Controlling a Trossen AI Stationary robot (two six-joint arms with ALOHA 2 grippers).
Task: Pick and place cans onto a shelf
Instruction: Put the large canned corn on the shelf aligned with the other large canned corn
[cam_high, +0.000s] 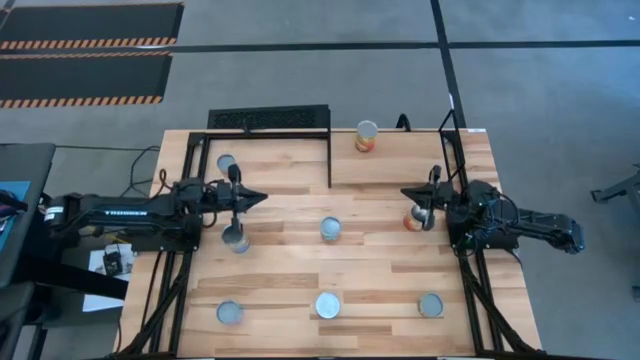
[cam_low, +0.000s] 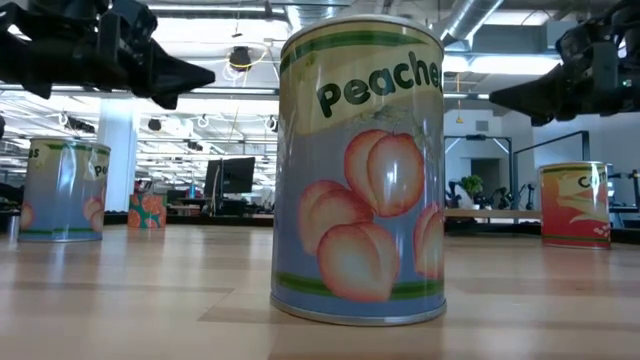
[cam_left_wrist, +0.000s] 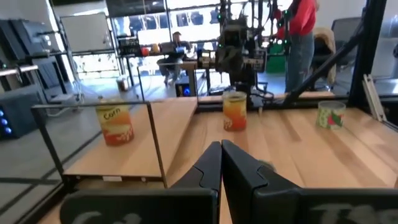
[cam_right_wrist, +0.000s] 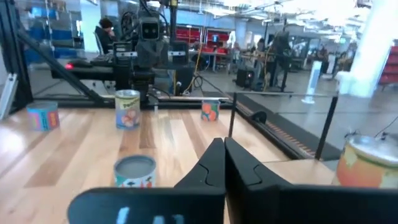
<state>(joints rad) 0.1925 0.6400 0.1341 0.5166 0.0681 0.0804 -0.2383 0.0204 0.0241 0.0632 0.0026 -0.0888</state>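
Note:
Several cans stand upright on the wooden table. My left gripper (cam_high: 258, 197) is shut and empty, raised above the table at its left; a silver-lidded can (cam_high: 236, 238) stands just to its near side. My right gripper (cam_high: 407, 192) is shut and empty at the right; an orange can (cam_high: 416, 220) stands just to its near side and also shows in the left wrist view (cam_left_wrist: 234, 111). A can (cam_high: 331, 229) stands mid-table between the arms. The black frame shelf (cam_high: 270, 128) at the far edge has a can (cam_high: 227, 163) on the table to its left. A corn can (cam_high: 367, 136) stands right of its divider.
Three more cans stand along the near edge: one at the left (cam_high: 230, 313), a peaches can (cam_low: 360, 170) in the middle and one at the right (cam_high: 431, 305). The shelf's thin black divider (cam_high: 330, 160) juts toward mid-table. People show in the room beyond.

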